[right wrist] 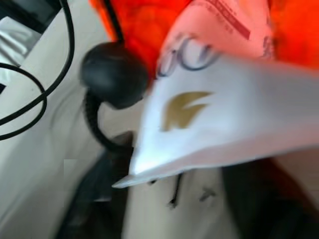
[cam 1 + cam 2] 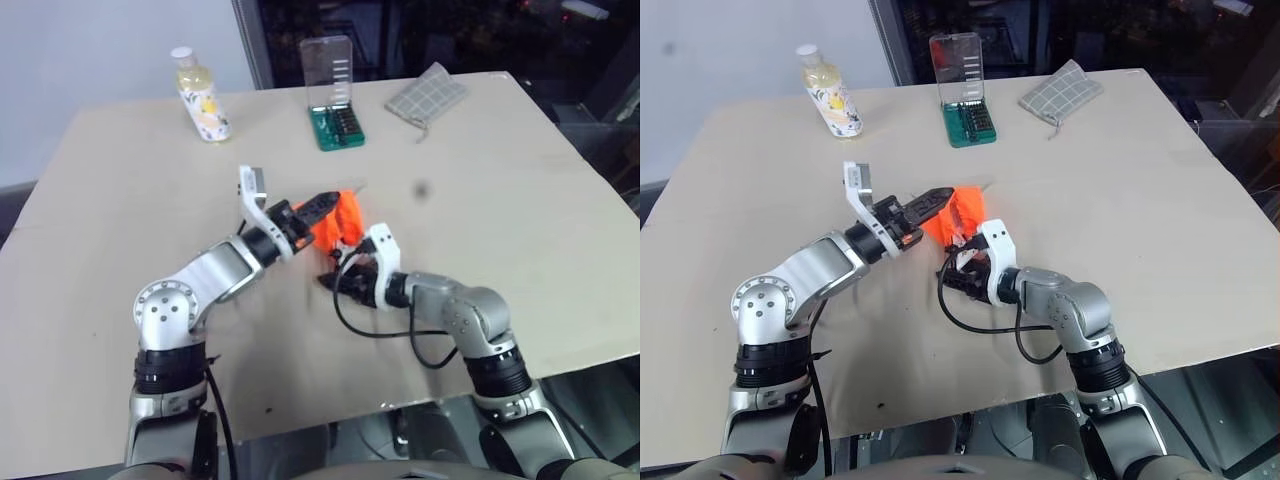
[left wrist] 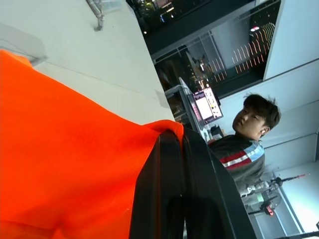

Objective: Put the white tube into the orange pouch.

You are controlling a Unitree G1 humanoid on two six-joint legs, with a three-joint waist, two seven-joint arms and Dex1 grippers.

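The orange pouch (image 2: 341,220) hangs lifted a little off the middle of the table, and my left gripper (image 2: 322,204) is shut on its upper edge. In the left wrist view the black fingers (image 3: 167,189) pinch the orange fabric (image 3: 65,149). My right gripper (image 2: 338,274) sits low, right at the pouch's near side. In the right wrist view the white tube (image 1: 234,109) pokes partly into the pouch's orange mouth (image 1: 144,25), with its flat crimped end towards the camera. The dark drawstring cord with its round toggle (image 1: 113,73) lies beside the tube.
At the table's far side stand a clear yellowish bottle (image 2: 203,100), a green bit case with an upright clear lid (image 2: 335,122) and a grey checked cloth pouch (image 2: 427,95). A black cable (image 2: 385,330) loops from my right wrist. A person (image 3: 246,134) shows off to one side in the left wrist view.
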